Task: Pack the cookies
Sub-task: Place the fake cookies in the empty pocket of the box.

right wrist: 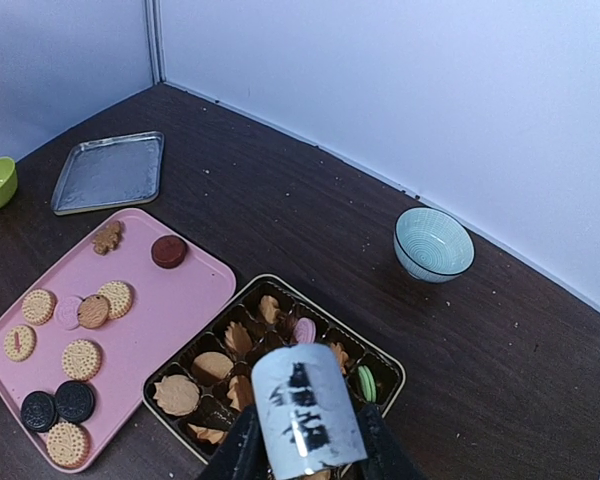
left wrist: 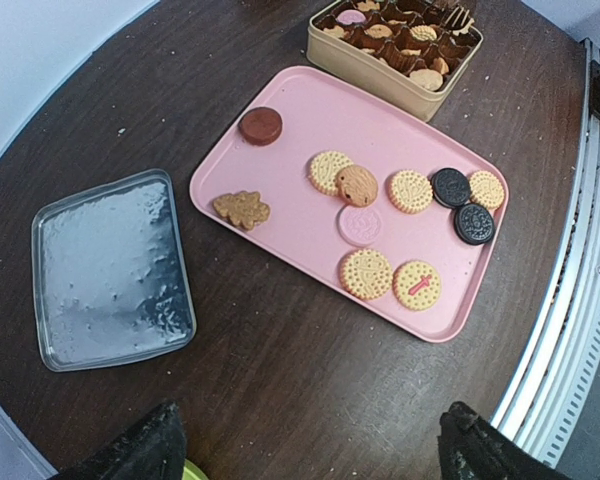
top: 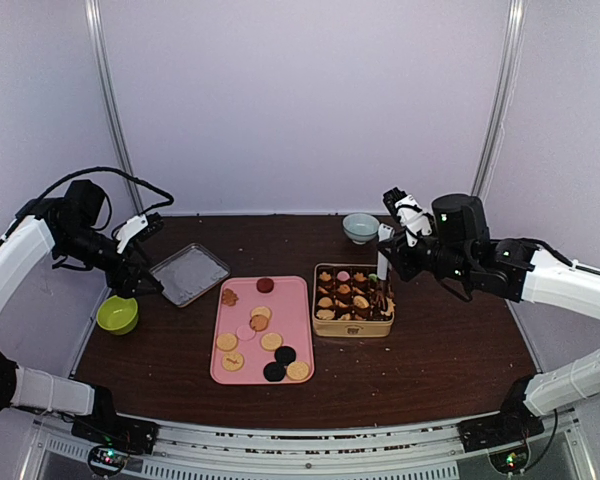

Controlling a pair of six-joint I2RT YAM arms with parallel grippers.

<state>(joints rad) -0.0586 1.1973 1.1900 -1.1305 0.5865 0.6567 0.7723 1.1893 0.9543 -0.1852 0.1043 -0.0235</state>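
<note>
Lying loose on the pink tray (top: 292, 300) at the centre of the top view, the cookies (top: 271, 341) sit well to the right of the left gripper (top: 140, 284). Its fingers (left wrist: 140, 450) are spread wide at the bottom of the left wrist view. More cookies fill the gold tin (top: 352, 329) right of the tray. The right gripper (right wrist: 308, 452), at the tin's upper-right corner, pinches a white cylinder (right wrist: 305, 405).

A dark brown table (top: 450, 350) stands evenly lit. Pale walls (top: 300, 100) close it in behind and at both sides, a metal pole (top: 113, 110) at each back corner. A rail (top: 310, 440) edges its near side.
</note>
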